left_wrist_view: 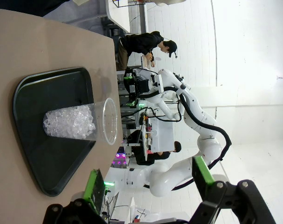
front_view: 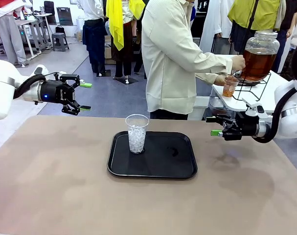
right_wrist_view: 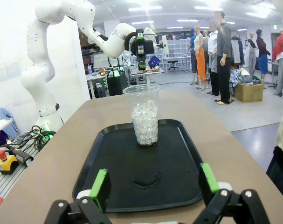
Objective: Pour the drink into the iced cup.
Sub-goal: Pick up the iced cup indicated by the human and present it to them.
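Flanking the iced cup (front_view: pixel 137 133) on its tray (front_view: pixel 182 162), left pincer (front_view: pixel 85 96) and right pincer (front_view: pixel 213 126) gape apart.

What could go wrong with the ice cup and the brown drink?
The iced cup stands tall and narrow on the tray; a nudge from the left gripper or right gripper, both open nearby, might tip it. The drink in the person's small cup could splash when poured onto the piled ice.

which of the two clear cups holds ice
The clear plastic cup standing on the black rectangular tray; the other clear cup, held by the person at the glass jar, holds amber liquid.
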